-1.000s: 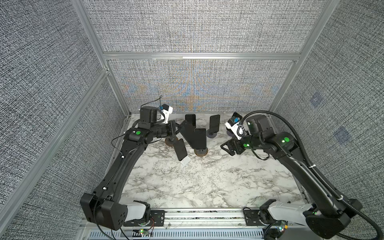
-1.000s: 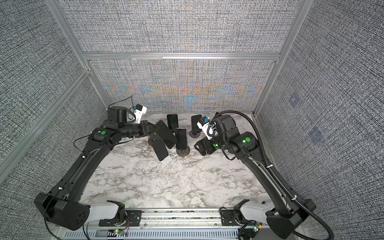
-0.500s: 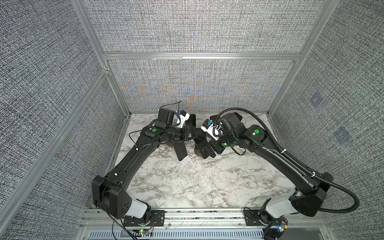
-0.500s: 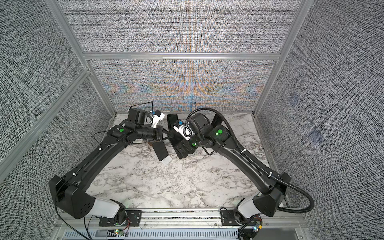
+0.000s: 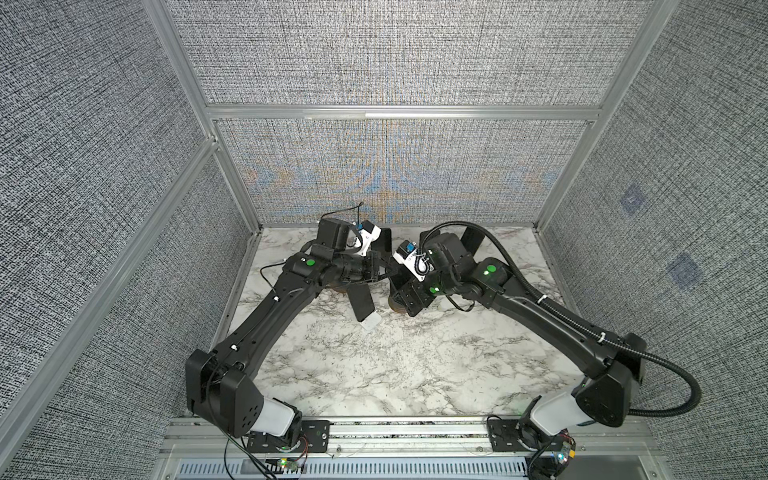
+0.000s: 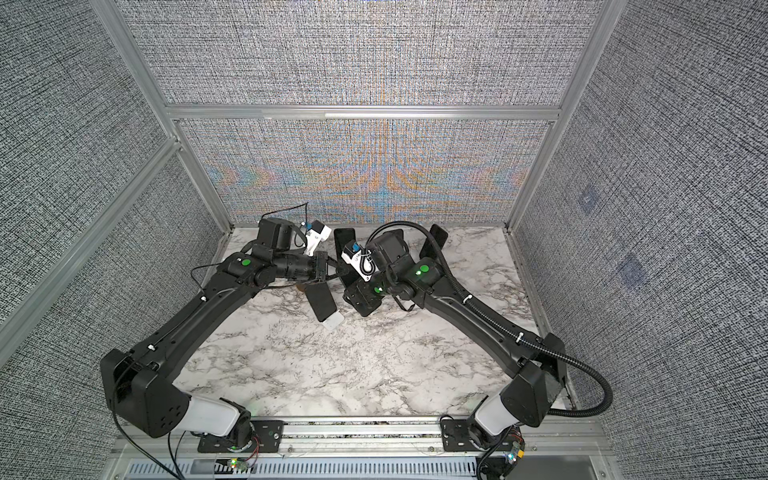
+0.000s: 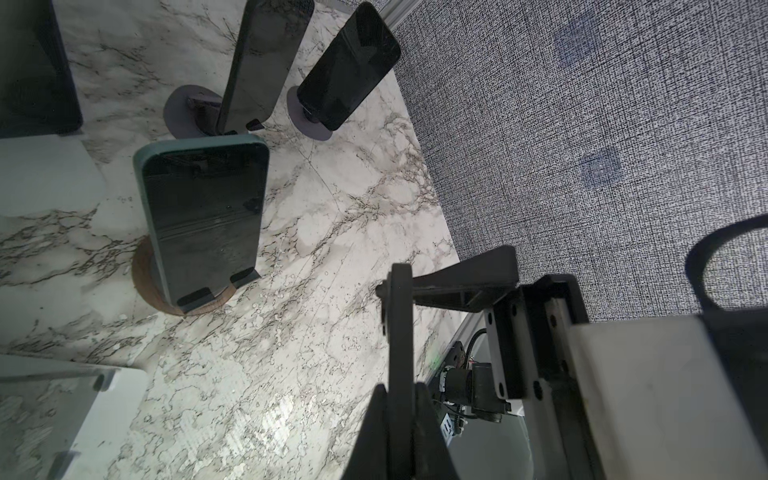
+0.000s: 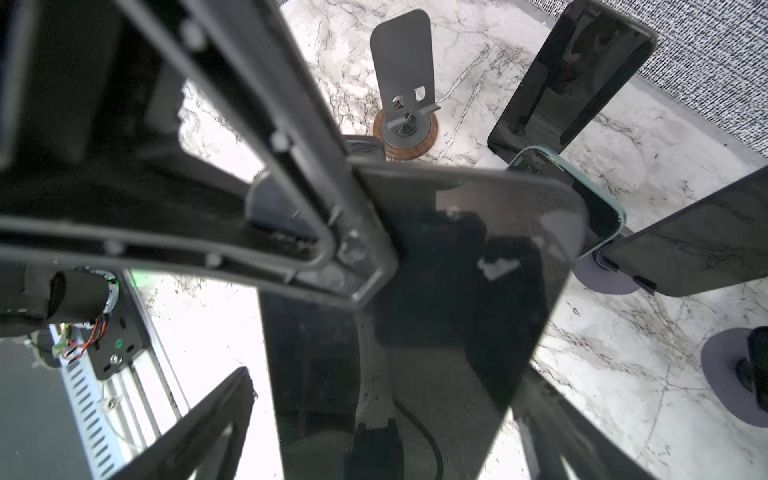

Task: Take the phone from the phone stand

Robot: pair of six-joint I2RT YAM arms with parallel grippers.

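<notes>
Phone [image 8: 478,291], black, is held over the far middle of the marble table [image 5: 395,374], pinched at one corner by the closed left gripper [image 7: 398,395]. The right gripper [image 8: 392,374] straddles it, fingers spread wide at either edge; whether they press it I cannot tell. An empty wooden-based stand [image 8: 401,62] is to its left. A teal-cased phone [image 7: 203,216] sits in a stand close beside it. Two dark phones [image 7: 266,62] stand at the far edge.

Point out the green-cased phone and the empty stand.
green-cased phone [image 7: 203,216]: left wrist view, middle of its dark screen.
empty stand [image 8: 401,54]: right wrist view, upper part of its upright plate.
</notes>
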